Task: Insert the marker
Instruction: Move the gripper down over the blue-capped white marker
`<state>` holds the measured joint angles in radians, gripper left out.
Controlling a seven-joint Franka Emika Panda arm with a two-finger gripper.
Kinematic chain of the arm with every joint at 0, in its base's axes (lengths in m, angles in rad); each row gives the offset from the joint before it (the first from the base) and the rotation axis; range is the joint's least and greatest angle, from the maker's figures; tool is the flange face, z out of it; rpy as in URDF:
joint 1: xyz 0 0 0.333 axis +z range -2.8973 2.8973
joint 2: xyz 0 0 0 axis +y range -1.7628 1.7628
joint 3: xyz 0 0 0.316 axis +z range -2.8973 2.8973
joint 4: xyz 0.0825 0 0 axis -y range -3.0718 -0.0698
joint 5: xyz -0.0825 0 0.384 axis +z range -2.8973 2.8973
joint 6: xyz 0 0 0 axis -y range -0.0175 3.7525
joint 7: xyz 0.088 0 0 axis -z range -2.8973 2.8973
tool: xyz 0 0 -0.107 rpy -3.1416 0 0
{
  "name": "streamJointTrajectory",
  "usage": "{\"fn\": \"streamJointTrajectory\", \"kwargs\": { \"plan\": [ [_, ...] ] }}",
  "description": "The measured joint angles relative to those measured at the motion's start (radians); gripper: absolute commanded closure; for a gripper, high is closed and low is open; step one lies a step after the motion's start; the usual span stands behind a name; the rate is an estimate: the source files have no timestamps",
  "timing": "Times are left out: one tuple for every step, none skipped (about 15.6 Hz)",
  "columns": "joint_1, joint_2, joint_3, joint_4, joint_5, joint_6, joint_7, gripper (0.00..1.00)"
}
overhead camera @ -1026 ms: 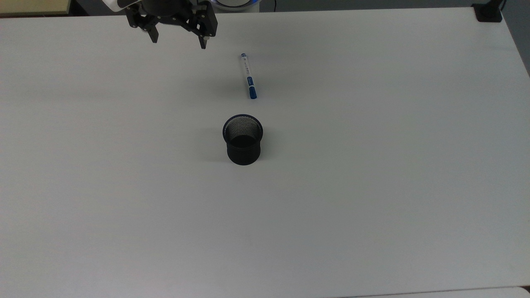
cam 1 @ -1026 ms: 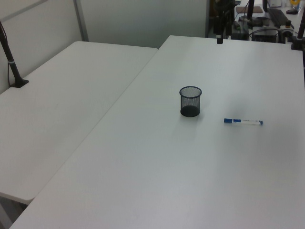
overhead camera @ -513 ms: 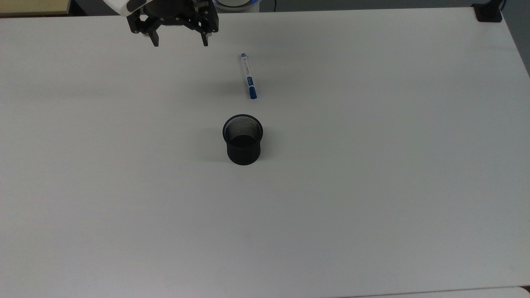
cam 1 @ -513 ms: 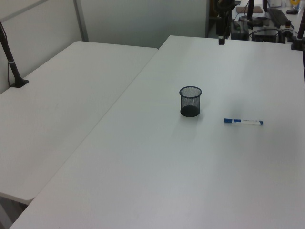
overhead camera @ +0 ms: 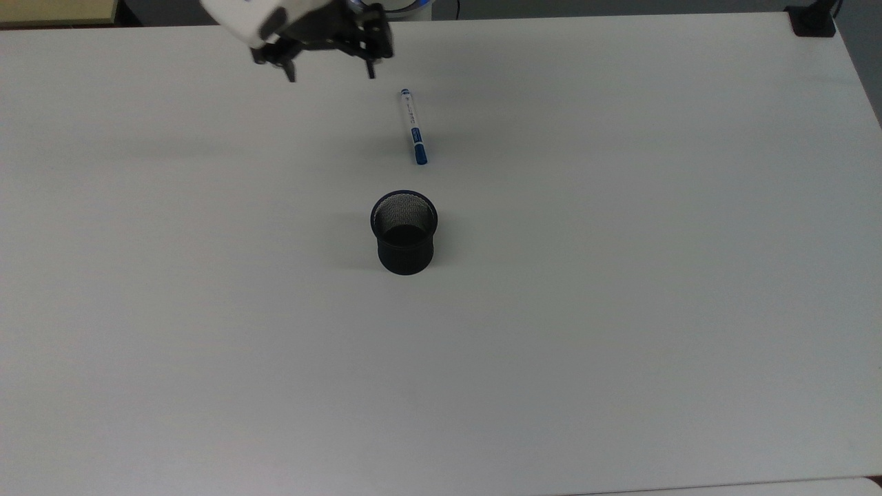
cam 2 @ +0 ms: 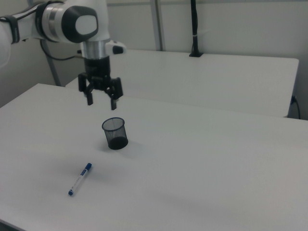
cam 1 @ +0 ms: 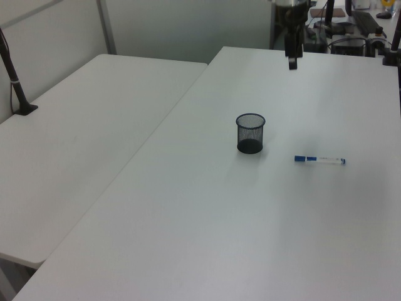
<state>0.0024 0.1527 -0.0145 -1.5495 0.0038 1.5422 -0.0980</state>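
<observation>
The marker (overhead camera: 413,126), white-barrelled with a blue cap, lies flat on the white table (overhead camera: 620,310); it also shows as the marker (cam 1: 319,160) and the marker (cam 2: 80,179). A black mesh cup (overhead camera: 404,232) stands upright just below it in the top view, also seen as the cup (cam 1: 250,133) and the cup (cam 2: 115,133). My gripper (overhead camera: 331,73) hangs open and empty above the table, to the upper left of the marker in the top view. In the right view the gripper (cam 2: 102,104) hovers above and behind the cup.
A second white table (cam 1: 75,138) adjoins on the left view's left. A black post on a clamp (cam 2: 194,29) stands on the far table in the right view, and another clamp (overhead camera: 813,19) sits at the top view's upper right corner.
The gripper has moved right in the top view, toward the marker, staying open. The marker and the cup have not moved.
</observation>
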Motion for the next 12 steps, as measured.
{"fn": "streamJointTrajectory", "kwargs": {
  "plan": [
    [0.023,0.002,0.003,-0.017,0.000,0.000,0.008,0.00],
    [0.043,0.004,0.004,-0.031,0.000,0.000,0.012,0.00],
    [0.064,0.008,0.006,-0.046,0.000,0.000,0.014,0.01],
    [0.083,0.012,0.007,-0.061,0.000,0.000,0.014,0.03],
    [0.102,0.017,0.008,-0.079,0.000,-0.001,0.014,0.05],
    [0.125,0.026,0.008,-0.100,0.000,-0.001,0.014,0.08],
    [0.148,0.039,0.009,-0.118,0.000,-0.001,0.014,0.14],
    [0.168,0.059,0.009,-0.131,0.000,-0.001,0.014,0.18],
    [0.186,0.083,0.010,-0.139,-0.001,-0.001,0.014,0.21],
    [0.199,0.111,0.010,-0.141,-0.001,0.000,0.014,0.24],
    [0.209,0.134,0.010,-0.141,-0.001,0.000,0.013,0.29],
    [0.215,0.154,0.010,-0.141,-0.001,0.000,0.009,0.33]
  ]
}}
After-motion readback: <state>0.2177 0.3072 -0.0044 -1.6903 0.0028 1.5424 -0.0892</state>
